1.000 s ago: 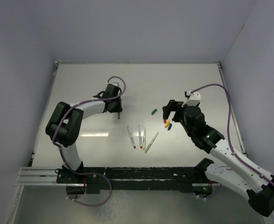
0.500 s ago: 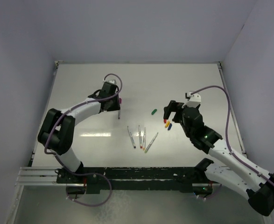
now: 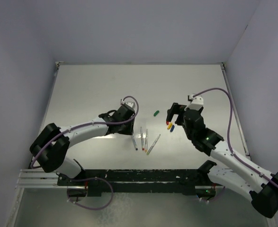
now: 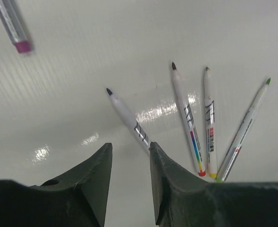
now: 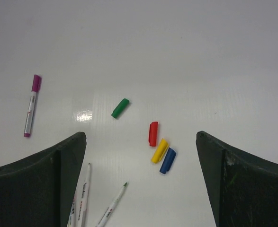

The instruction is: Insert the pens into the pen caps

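Four uncapped pens lie fanned on the table (image 3: 82,90), tips toward its far side. The dark-tipped pen (image 4: 127,118) sits a little apart at the left. Next come the red-ended pen (image 4: 188,125) and the yellow-ended pen (image 4: 209,130), whose rear ends nearly meet. The green-tipped pen (image 4: 246,125) slants in from the right. A fifth, the purple-capped pen (image 5: 31,106), lies by itself, well apart from the fan on its far left side.

The green cap (image 5: 120,108) lies alone, between the purple-capped pen and a cluster of three caps. In that cluster the red cap (image 5: 153,134) has the yellow cap (image 5: 159,150) just beside it, and the blue cap (image 5: 167,161) lies against the yellow one's side.

My left claw (image 4: 130,147) sits over the far end of the dark-tipped pen. Its fingers are drawn to a narrow gap with nothing gripped, and the barrel runs under the gap and disappears behind one finger. My right claw (image 5: 141,135) is spread wide and empty above the table, with the three clustered caps framed between its fingers and the green cap just beyond them.
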`<action>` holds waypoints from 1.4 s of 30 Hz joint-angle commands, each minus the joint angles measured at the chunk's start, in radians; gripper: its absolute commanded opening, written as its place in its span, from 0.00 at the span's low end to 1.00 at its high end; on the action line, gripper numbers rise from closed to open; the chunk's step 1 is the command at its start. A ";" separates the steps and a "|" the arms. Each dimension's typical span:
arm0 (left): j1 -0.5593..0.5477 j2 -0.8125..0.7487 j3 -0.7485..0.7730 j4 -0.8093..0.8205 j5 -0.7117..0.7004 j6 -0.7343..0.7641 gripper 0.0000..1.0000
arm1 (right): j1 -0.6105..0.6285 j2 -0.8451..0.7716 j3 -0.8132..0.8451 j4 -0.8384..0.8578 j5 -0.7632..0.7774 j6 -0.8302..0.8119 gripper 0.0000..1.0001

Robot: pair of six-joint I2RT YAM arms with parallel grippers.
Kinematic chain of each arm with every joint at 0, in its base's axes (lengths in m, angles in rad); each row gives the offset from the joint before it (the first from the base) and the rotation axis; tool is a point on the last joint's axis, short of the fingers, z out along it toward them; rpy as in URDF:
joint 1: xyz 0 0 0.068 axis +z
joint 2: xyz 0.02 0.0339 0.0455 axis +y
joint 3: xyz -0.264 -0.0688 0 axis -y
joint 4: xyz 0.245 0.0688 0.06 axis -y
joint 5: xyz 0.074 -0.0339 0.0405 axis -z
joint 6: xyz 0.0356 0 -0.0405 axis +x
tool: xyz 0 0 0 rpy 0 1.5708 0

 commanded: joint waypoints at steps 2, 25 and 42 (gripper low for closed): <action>-0.089 -0.021 -0.033 -0.043 -0.035 -0.092 0.41 | -0.006 -0.009 -0.031 0.005 0.036 0.047 1.00; -0.134 0.166 0.029 -0.037 -0.019 -0.106 0.41 | -0.006 -0.065 -0.089 0.049 -0.011 0.040 1.00; -0.142 0.106 0.012 -0.206 -0.060 -0.060 0.36 | -0.006 -0.087 -0.090 0.043 -0.011 0.057 1.00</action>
